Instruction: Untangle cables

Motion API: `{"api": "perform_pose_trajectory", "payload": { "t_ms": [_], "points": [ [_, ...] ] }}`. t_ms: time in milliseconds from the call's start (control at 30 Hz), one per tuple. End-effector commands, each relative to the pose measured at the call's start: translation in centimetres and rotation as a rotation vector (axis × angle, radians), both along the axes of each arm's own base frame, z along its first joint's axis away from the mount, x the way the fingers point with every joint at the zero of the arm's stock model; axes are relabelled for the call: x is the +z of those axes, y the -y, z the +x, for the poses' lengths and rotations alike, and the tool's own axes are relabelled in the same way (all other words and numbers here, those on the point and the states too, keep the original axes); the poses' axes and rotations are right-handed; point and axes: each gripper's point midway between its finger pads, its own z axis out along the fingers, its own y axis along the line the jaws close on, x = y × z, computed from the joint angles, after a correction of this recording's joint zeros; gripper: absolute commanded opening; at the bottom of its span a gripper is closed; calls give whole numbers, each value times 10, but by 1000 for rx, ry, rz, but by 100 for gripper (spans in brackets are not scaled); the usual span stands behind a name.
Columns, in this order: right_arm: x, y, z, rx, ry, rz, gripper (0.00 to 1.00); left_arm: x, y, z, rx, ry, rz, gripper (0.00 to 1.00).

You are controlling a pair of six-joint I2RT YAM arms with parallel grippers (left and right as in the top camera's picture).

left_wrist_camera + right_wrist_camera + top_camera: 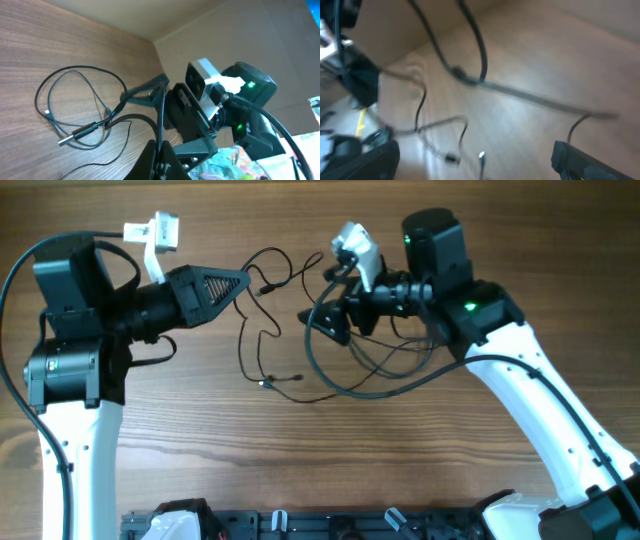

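Several thin black cables [248,345] lie tangled in the middle of the wooden table, with a thicker black loop [380,388] under the right arm. My left gripper [240,282] is at the tangle's upper left. In the left wrist view its jaws [161,159] are shut on one thin cable that runs up out of them. Cable loops [75,75] and a silvery-tipped plug [77,134] lie on the table beyond. My right gripper [330,302] hovers over the tangle's right side. In the blurred right wrist view its fingers [470,157] stand wide apart and empty above cables [475,45] and a small silvery plug tip [481,156].
The right arm's gripper and white camera [205,80] loom close in front of the left gripper. A white camera mount [155,235] sits on the left arm. A black rail [330,525] runs along the table's front edge.
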Motion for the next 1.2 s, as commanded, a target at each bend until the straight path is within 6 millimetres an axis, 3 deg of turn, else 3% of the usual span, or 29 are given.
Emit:
{"api": "perform_pose_trajectory", "payload": {
  "t_ms": [0, 133, 267, 367, 467, 667, 700, 800, 967, 1067, 1167],
  "points": [
    [-1, 1, 28, -91, 95, -45, 100, 20, 3, -17, 7, 43, -10, 4],
    [1, -2, 39, -94, 150, -37, 100, 27, 6, -33, -11, 32, -31, 4],
    [10, -4, 42, -63, 255, -41, 100, 19, 8, -45, -17, -40, -42, 4],
    [10, -6, 41, -25, 311, -61, 98, 27, 17, -61, -116, -49, -101, 4],
    [12, -11, 31, 30, 296, -29, 82, 32, 21, -68, -162, -45, -128, 4],
    [22, -27, 6, 164, 285, 58, 68, 33, 21, -70, -161, -42, -128, 4],
    [23, -29, 5, 167, 288, 60, 61, 32, 21, -70, -161, -48, -128, 4],
    [19, -28, 5, 158, 265, 51, 7, 32, 20, -69, -155, -43, -125, 4],
    [-18, 16, 42, -228, -68, -46, 4, 55, -11, -42, -20, 162, -63, 4],
    [-56, 74, 57, -527, -284, -161, 4, 50, -53, -19, 202, 168, 0, 4],
    [-86, 123, 54, -782, -460, -255, 4, 47, -78, -11, 305, 155, 18, 4]
  ]
}}
